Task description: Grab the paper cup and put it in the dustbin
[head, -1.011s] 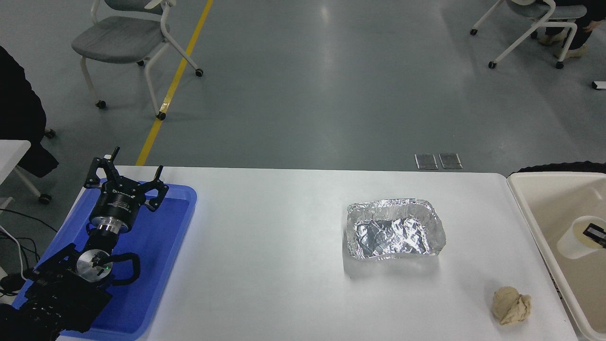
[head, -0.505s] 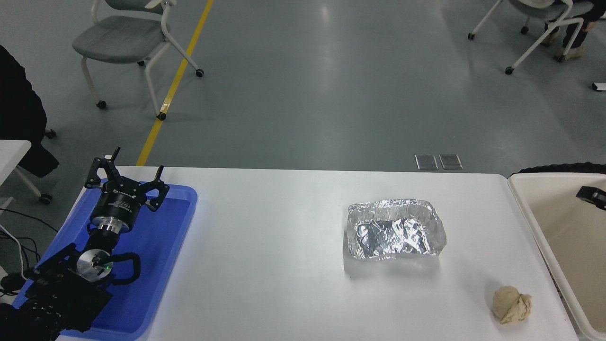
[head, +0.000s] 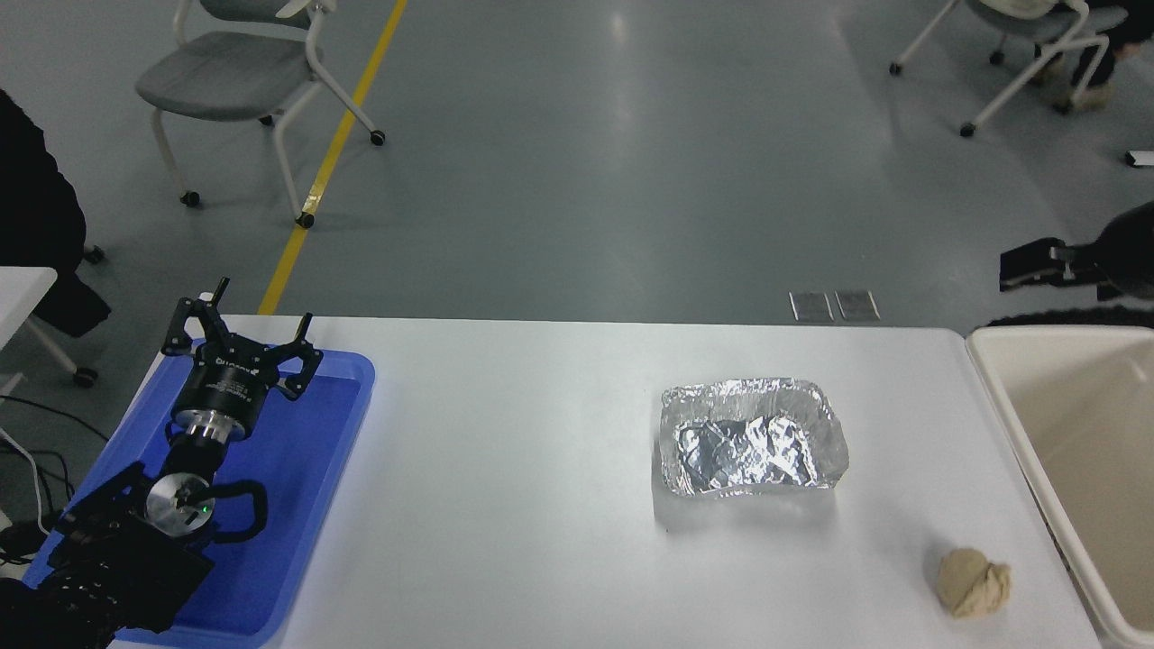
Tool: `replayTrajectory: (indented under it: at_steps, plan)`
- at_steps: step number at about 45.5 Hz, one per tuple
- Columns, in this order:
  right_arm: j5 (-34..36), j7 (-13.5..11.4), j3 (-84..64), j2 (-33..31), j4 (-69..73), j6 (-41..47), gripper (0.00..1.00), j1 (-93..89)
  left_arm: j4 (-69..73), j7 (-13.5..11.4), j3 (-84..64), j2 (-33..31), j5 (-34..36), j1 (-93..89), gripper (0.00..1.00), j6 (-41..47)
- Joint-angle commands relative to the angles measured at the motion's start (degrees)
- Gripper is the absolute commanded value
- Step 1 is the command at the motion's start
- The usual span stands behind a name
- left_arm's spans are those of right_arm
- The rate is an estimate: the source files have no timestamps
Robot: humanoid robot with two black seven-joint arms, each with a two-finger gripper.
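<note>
The left arm is sitting at the lower left, over the blue tray (head: 297, 541); the left gripper (head: 242, 342) is pointing away from the camera, and its black fingers (head: 306, 326) are standing spread wide apart with nothing between them; the blue tray is lying flat on the left end of the white table (head: 505, 505).

A grey chair (head: 225, 77) is standing on the floor behind the table, beside a yellow line (head: 334, 153) on the floor.

In the middle-right of the table a silver foil tray (head: 753, 437) is sitting the right way up, all crinkly; nearer the front edge, off to its right, a beige lump (head: 972, 583) is lying by itself, well apart from the foil tray.

The dustbin (head: 1001, 383) is standing at the right end of the table, its thick rim just beside the table edge; the paper cup is not showing anywhere, and the part of the bin's inside that shows is looking bare.

The right gripper (head: 1037, 264) is hanging in the air above the far rim of the dustbin, coming in from the right edge; only a dark piece of it is showing, so I cannot tell how its fingers are standing or whether it is holding anything.
</note>
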Motion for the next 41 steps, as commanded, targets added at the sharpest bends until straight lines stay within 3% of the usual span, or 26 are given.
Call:
replayTrajectory:
  at_steps: [1,9,21,41]
  plan:
    - [5.0,0.2,-3.1,4.6,15.9,10.6,1.00,14.5,-0.1,0.0,0.0,0.0,0.0,0.1,1.00,0.0]
    - [16.7,-0.2,-3.5,9.1,20.1,10.6,1.00,19.6,-0.1,0.0,0.0,0.0,0.0,0.1,1.00,0.0]
    - [24.0,-0.4,-5.2,17.6,21.2,10.6,1.00,23.2,-0.1,0.0,0.0,0.0,0.0,0.2,1.00,0.0]
    - [25.0,-0.4,-8.6,18.3,23.7,10.6,1.00,25.1,0.1,0.0,0.0,0.0,0.0,0.2,1.00,0.0]
